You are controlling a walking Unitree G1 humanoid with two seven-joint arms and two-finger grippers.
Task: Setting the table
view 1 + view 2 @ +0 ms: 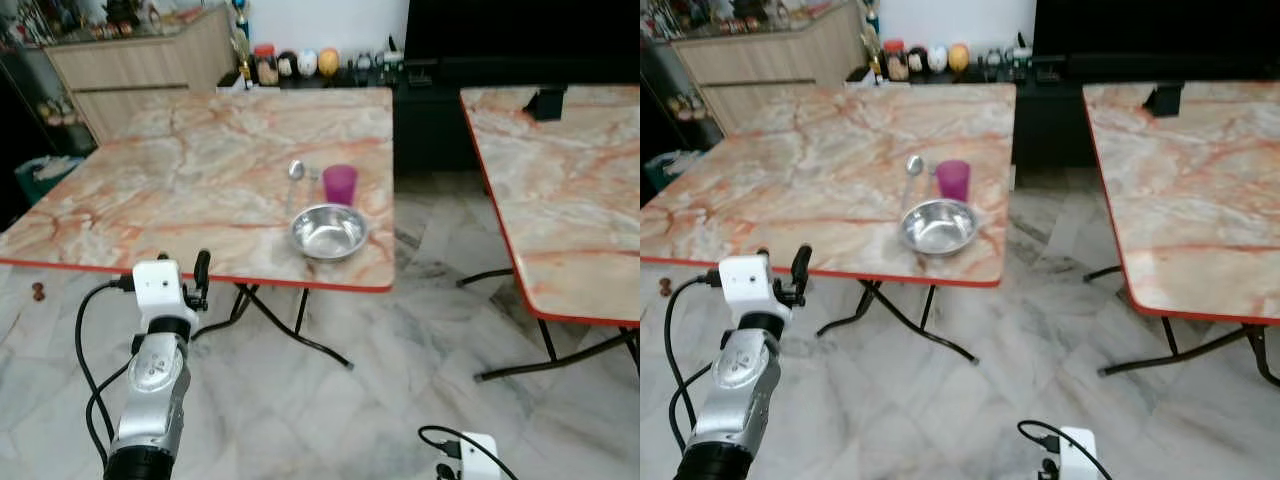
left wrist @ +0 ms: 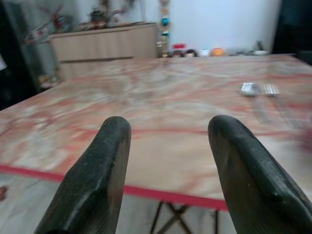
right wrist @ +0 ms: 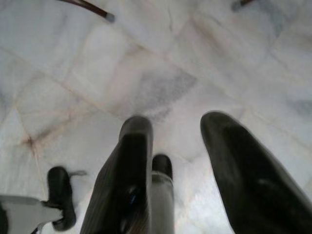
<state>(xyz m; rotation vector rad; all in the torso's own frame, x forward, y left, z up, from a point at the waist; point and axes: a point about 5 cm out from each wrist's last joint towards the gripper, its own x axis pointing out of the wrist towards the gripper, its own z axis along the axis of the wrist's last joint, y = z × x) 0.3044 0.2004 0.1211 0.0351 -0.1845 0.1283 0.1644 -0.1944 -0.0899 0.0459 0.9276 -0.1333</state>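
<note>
Head views: glossy marble-pattern table with red edge held a round steel bowl at its near right edge; purple plastic cup and spoon just behind the bowl.

Left wrist: left gripper spread wide, empty, before the table edge.

Right wrist: right gripper parted, empty, over marble floor tiles.

Home dining area: two marble-pattern folding tables on marble floor; behind them wooden sideboard, low shelf of ornaments.
</note>
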